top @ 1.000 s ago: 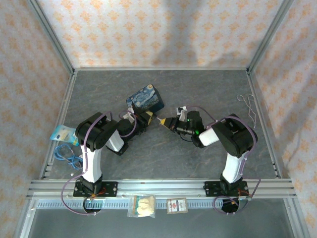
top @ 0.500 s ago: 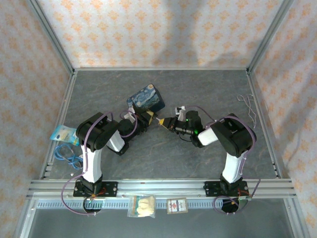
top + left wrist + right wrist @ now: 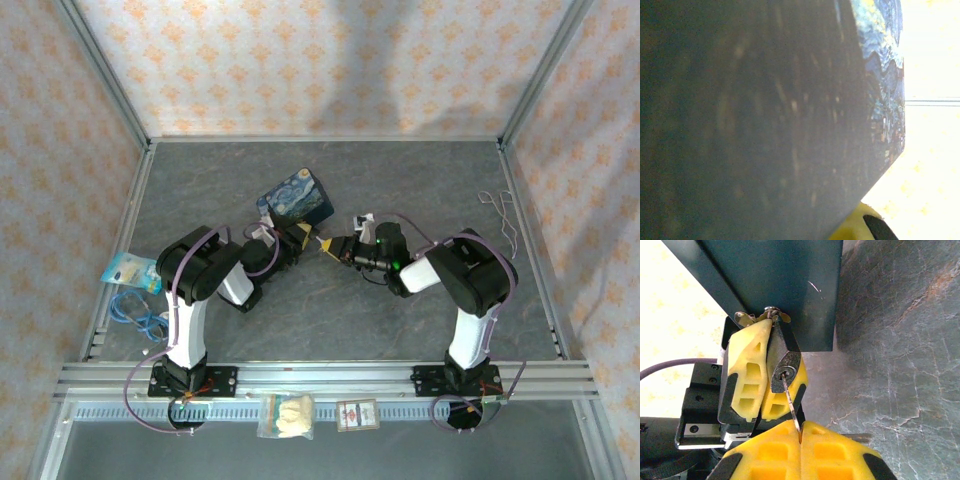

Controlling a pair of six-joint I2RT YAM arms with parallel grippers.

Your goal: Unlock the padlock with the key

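The padlock [image 3: 785, 369], small and dark, is clamped between the yellow fingers [image 3: 746, 371] of my left gripper [image 3: 772, 347]. Its keyhole faces the right wrist camera. Its silver shackle [image 3: 771, 315] reaches up to the edge of the dark blue starry box [image 3: 295, 198]. My right gripper [image 3: 800, 432] is shut on the thin silver key [image 3: 790, 402], whose tip sits in the keyhole. From above, the left gripper [image 3: 293, 238] and right gripper [image 3: 336, 246] meet nose to nose beside the box, the key [image 3: 322, 242] between them. The left wrist view has the box's dark side [image 3: 765, 115] pressed close.
Thin bent wire loops [image 3: 500, 212] lie at the right edge of the grey table [image 3: 400, 180]. A blue cable [image 3: 138, 315] and a packet [image 3: 128, 270] lie at the left edge. Two small bags [image 3: 287, 414] rest on the front rail.
My right gripper has edged slightly left, toward the padlock, with the key. The left arm and the box have hardly moved.
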